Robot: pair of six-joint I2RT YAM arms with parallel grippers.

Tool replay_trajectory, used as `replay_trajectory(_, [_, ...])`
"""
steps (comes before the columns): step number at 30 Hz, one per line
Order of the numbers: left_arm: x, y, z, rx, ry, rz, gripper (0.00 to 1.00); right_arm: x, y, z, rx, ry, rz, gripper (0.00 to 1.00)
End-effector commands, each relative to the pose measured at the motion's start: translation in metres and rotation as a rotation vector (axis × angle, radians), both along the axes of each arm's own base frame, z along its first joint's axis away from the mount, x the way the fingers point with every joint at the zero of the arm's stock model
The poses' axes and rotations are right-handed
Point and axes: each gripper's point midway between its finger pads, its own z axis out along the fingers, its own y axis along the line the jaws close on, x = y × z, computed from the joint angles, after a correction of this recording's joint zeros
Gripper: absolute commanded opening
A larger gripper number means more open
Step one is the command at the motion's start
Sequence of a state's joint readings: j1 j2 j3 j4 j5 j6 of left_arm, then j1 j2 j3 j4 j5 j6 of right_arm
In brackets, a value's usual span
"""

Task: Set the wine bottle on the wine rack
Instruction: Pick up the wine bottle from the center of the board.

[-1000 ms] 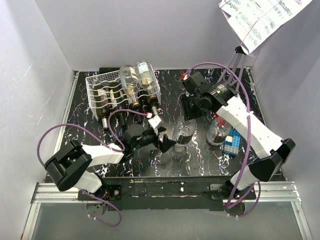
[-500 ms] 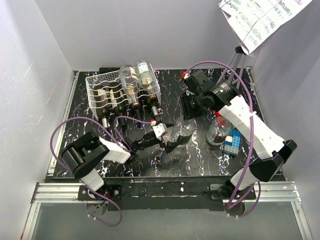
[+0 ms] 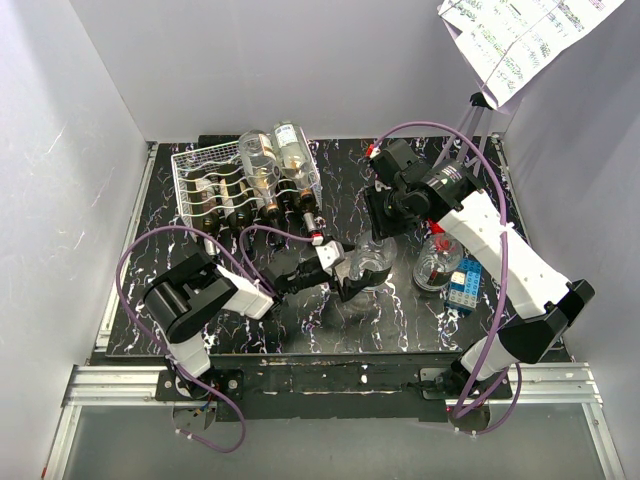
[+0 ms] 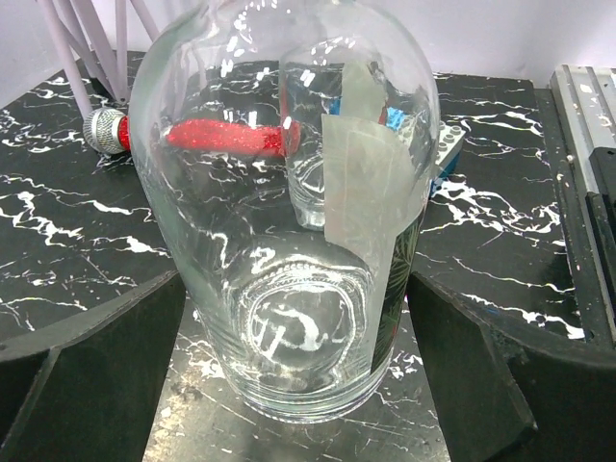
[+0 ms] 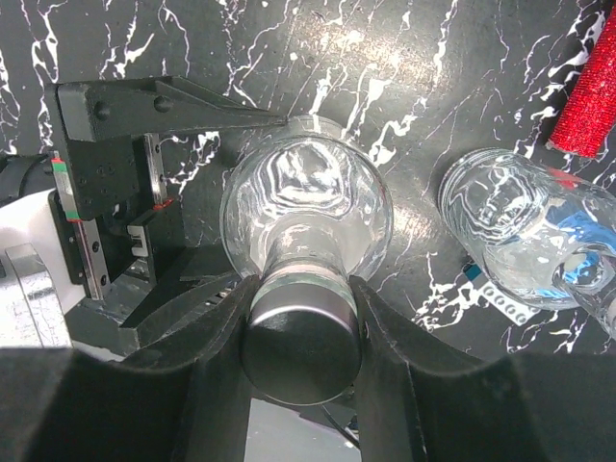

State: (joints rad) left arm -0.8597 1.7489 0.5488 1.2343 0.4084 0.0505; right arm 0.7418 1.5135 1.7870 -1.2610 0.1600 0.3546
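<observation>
The wine bottle (image 3: 368, 267) is clear glass with a dark cap and stands about upright on the black marbled table, mid-table. My right gripper (image 5: 300, 332) is shut on its neck just under the cap, from above. My left gripper (image 4: 294, 390) is open and well above the table. Its fingers (image 4: 91, 371) flank the wine bottle's (image 4: 289, 241) body with gaps on both sides. The wine rack (image 3: 193, 163), white wire, stands at the back left with several bottles (image 3: 262, 160) lying in it.
A second clear bottle (image 3: 437, 262) with red on it stands right of the held one, beside blue toy bricks (image 3: 463, 283). A red glittery object (image 5: 587, 91) lies behind. White walls enclose the table; a paper sheet (image 3: 520, 35) hangs at the top right.
My left arm has swung right and forward until its open fingers flank the bottle's body. The right gripper has kept its hold on the neck, and the bottle now stands straighter.
</observation>
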Motion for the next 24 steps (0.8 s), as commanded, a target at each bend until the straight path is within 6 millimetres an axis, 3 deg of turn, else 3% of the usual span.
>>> replay_trajectory(1, [0.000, -0.015, 0.026, -0.052, -0.002, -0.053, 0.98, -0.001, 0.030, 0.052, 0.221, -0.115, 0.061, 0.01])
replay_trajectory(6, [-0.006, -0.027, 0.026, -0.001, 0.037, -0.127, 0.98, -0.003, 0.032, 0.055, 0.238, -0.118, 0.070, 0.01])
replay_trajectory(14, [-0.016, -0.026, 0.029, -0.047, 0.049, -0.187, 0.98, -0.010, 0.035, 0.062, 0.263, -0.117, 0.125, 0.01])
replay_trajectory(19, [-0.021, -0.030, 0.032, -0.013, 0.026, -0.239, 0.98, -0.030, 0.051, 0.073, 0.380, -0.089, 0.236, 0.01])
replay_trajectory(24, [-0.019, -0.027, 0.036, -0.021, 0.018, -0.214, 0.98, -0.037, 0.058, 0.080, 0.438, -0.087, 0.261, 0.01])
